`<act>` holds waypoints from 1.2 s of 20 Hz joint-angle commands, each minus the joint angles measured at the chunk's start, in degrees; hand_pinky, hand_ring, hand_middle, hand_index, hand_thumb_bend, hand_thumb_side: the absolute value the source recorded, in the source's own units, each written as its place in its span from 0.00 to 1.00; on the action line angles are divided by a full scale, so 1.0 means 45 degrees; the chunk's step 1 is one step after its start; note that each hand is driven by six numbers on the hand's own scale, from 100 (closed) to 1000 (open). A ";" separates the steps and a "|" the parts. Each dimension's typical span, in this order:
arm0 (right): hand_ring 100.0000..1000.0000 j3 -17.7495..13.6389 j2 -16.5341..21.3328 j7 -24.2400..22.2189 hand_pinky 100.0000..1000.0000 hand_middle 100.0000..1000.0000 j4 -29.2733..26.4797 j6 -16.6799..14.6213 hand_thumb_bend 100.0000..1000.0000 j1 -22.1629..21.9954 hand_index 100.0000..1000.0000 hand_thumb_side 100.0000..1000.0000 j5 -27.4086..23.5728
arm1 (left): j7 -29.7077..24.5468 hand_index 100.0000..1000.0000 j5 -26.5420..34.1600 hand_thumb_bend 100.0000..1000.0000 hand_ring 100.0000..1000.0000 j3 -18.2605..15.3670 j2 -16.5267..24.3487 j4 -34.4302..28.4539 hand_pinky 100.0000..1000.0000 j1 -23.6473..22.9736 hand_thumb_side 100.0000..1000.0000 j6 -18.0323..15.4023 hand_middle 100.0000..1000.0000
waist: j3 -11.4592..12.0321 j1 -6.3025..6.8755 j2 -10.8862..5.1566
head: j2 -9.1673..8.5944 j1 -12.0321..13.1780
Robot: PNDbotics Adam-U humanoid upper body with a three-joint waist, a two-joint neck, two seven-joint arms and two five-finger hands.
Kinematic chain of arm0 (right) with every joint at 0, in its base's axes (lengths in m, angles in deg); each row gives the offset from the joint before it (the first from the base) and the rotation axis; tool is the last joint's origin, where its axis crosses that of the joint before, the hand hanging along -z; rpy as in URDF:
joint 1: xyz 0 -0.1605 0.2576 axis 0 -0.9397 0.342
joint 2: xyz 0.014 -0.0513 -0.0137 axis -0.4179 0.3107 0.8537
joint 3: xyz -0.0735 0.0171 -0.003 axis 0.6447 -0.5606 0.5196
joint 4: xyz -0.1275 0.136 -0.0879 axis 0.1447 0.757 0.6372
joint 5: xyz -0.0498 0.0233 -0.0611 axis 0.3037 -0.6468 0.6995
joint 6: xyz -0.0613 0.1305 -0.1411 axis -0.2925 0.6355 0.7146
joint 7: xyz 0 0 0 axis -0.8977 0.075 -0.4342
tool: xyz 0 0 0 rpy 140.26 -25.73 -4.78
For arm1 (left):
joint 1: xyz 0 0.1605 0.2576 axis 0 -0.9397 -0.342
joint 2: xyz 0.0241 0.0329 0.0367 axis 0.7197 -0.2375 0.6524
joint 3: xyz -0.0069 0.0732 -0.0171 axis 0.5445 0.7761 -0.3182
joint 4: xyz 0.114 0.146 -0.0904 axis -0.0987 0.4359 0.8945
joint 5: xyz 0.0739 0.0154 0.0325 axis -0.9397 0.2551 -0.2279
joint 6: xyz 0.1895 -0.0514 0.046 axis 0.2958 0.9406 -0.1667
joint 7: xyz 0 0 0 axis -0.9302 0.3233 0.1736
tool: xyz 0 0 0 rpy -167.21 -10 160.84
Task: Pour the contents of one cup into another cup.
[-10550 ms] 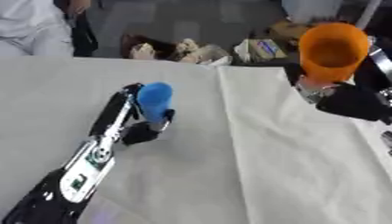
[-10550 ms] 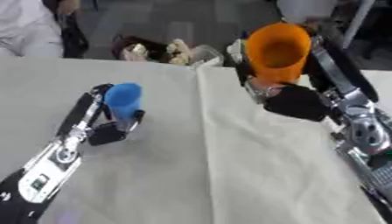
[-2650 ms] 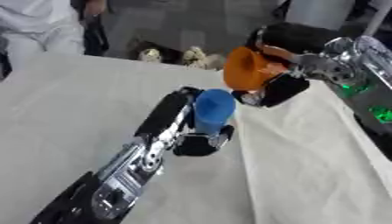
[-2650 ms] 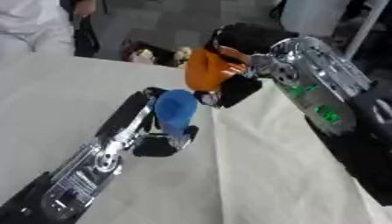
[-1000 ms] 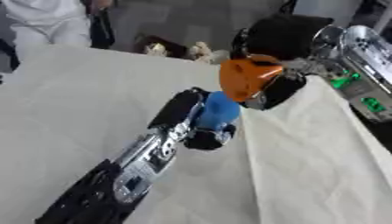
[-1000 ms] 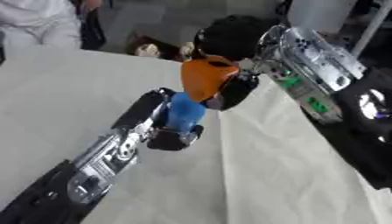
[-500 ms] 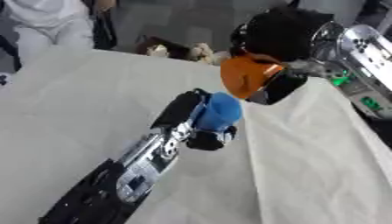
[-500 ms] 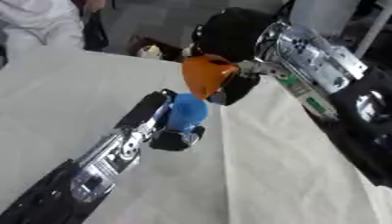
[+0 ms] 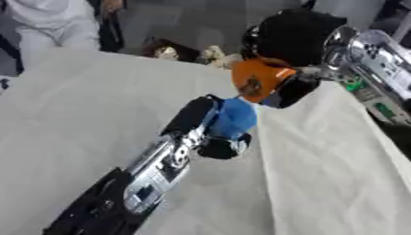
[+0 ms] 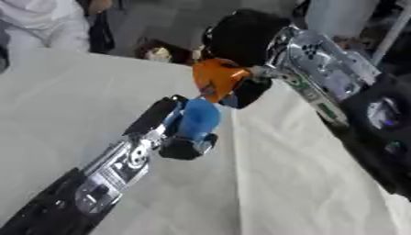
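The left hand (image 9: 210, 137) is curling its fingers round the blue cup (image 9: 234, 119), which is held up above the middle of the white cloth-covered table (image 9: 72, 114). The right hand (image 9: 287, 89) is clamping the orange cup (image 9: 255, 80), tipping it just above the blue one. Bare cloth is lying open left and near-right. Beyond the far edge, clutter is sitting on a grey floor (image 9: 169, 20). No writing is readable.

No text, label or number can be read anywhere.
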 commanded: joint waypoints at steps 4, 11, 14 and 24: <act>0.47 -0.0089 0.0225 0.0364 0.20 0.57 0.0108 -0.0054 0.00 0.0184 0.59 0.43 0.0315 | 0.0052 0.26 0.0445 0.00 0.28 -0.0042 -0.0152 -0.0349 0.13 0.0350 0.18 0.0296 0.45 | -0.0002 -0.0047 -0.0486 | -0.0079 0.0014; 0.47 -0.0077 0.0261 0.0548 0.20 0.57 0.0103 -0.0116 0.00 0.0193 0.59 0.43 0.0400 | 0.0169 0.26 0.0945 0.00 0.28 -0.0058 -0.0191 -0.0313 0.13 0.0338 0.18 0.0639 0.45 | -0.0001 -0.0053 -0.0478 | -0.0105 0.0049; 0.47 -0.0055 0.0315 0.0690 0.20 0.58 0.0013 -0.0205 0.00 0.0187 0.59 0.43 0.0584 | 0.0249 0.26 0.1181 0.00 0.28 -0.0073 -0.0216 -0.0310 0.13 0.0326 0.18 0.0785 0.45 | -0.0013 -0.0063 -0.0475 | -0.0113 0.0073; 0.51 0.0210 0.0646 0.1508 0.21 0.65 -0.0860 -0.1237 0.00 0.0127 0.61 0.40 0.1988 | 0.0598 0.26 0.1746 0.00 0.28 -0.0118 -0.0222 -0.0302 0.13 0.0300 0.19 0.1134 0.45 | -0.0053 -0.0072 -0.0476 | -0.0179 0.0126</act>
